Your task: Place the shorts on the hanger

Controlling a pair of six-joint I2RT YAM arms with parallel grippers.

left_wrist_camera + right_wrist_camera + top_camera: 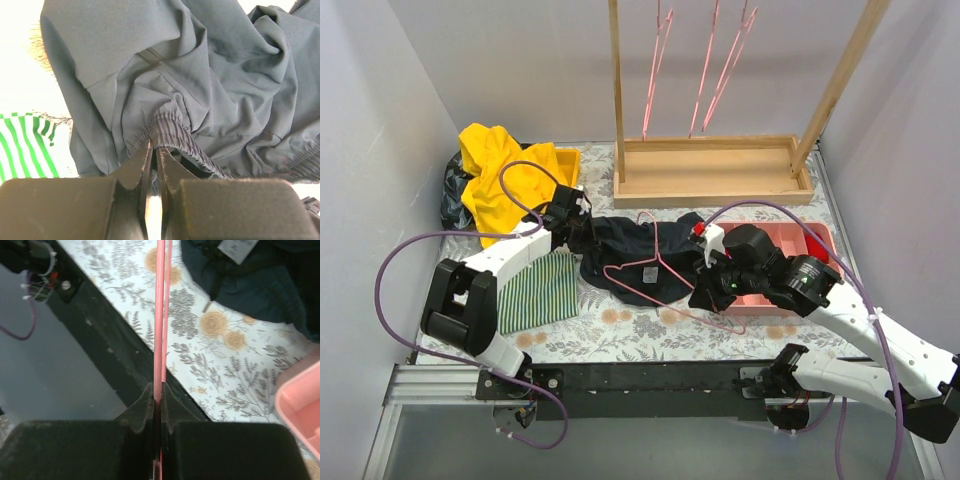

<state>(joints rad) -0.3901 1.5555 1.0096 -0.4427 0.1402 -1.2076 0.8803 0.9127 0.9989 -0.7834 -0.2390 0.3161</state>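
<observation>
"Right gripper (157, 392), what did it have?"

"Its jaws were pinched tight on the pink wire hanger (160, 315), which was held in the air partly over the shorts (630, 255) on the floral table (200, 355)."

"And the left gripper (154, 150)?"

"Closed on the shorts' elastic waistband (167, 130). Both grasps looked made. Getting the shorts onto the hanger was not yet done, I'd judge."

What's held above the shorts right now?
The pink hanger is held above the shorts, one end pinched in the right gripper.
</observation>
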